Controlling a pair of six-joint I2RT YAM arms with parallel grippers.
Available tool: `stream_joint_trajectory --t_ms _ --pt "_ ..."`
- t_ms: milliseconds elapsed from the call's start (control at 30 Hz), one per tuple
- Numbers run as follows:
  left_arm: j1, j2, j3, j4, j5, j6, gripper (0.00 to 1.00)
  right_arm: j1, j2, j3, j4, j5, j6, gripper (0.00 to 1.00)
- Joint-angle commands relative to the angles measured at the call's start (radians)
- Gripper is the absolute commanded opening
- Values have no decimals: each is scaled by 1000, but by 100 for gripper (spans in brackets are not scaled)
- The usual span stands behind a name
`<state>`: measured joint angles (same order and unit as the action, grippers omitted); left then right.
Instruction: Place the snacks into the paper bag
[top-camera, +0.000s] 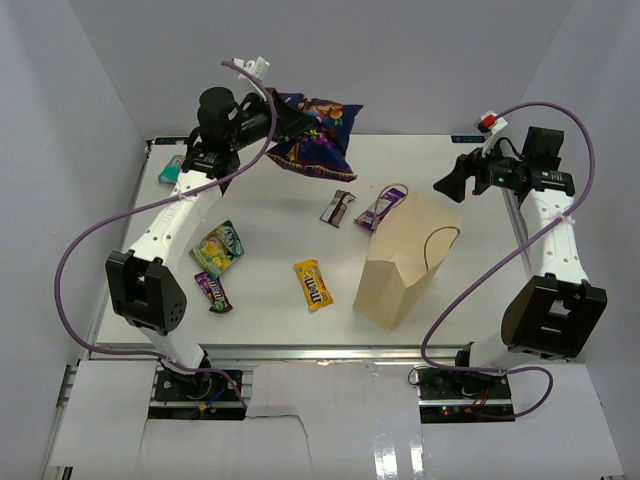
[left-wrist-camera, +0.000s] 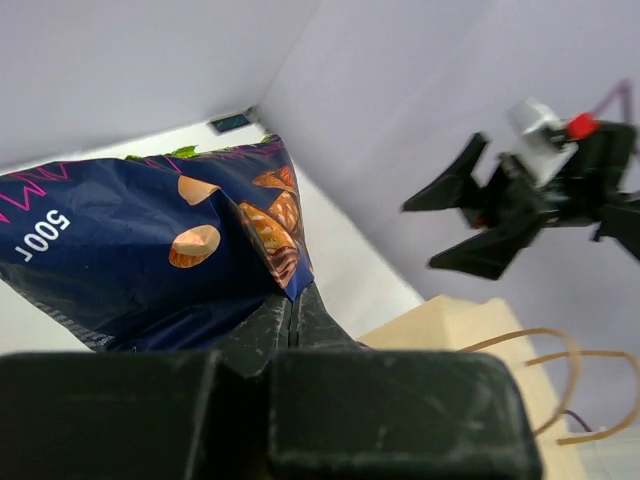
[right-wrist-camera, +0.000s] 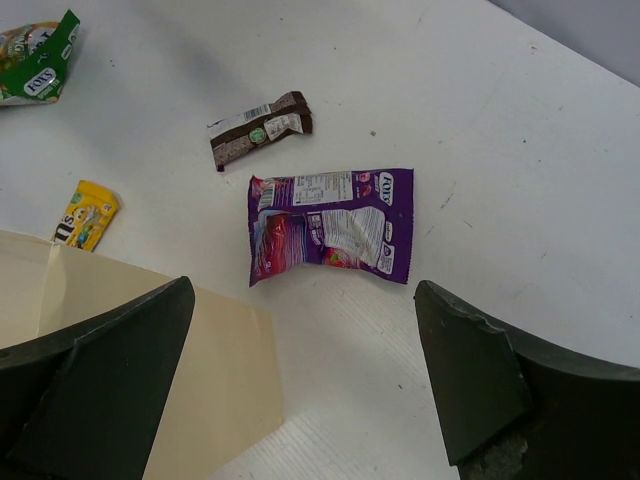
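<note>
Now the left gripper (top-camera: 284, 120) is clamping the big dark-purple glossy chip bag (top-camera: 318, 135) aloft at the far side. It needs carrying squarely above the mouth of the tan kraft-paper bag (top-camera: 395, 270). The right gripper (top-camera: 448, 182) is hanging wide open.

White arms (top-camera: 170, 225) with black joints (top-camera: 150, 290), looping purple cables (top-camera: 63, 262), black wedge-shaped jaws, red-capped plug (top-camera: 487, 122) on right wrist.
</note>
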<state>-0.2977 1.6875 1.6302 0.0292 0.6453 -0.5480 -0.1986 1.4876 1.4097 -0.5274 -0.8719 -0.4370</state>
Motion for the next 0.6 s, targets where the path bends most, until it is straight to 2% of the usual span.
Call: stream_joint_trajectory --t_ms 0,300,567 --pt "-79 -126 154 155 13 -33 0 -9 -3 37 27 -29 18 97" --pt "-238 -65 371 152 -29 -23 0 -15 -18 34 30 -7 26 97" --pt "-354 -14 438 97 -59 -24 0 -58 -32 26 92 105 109 97"
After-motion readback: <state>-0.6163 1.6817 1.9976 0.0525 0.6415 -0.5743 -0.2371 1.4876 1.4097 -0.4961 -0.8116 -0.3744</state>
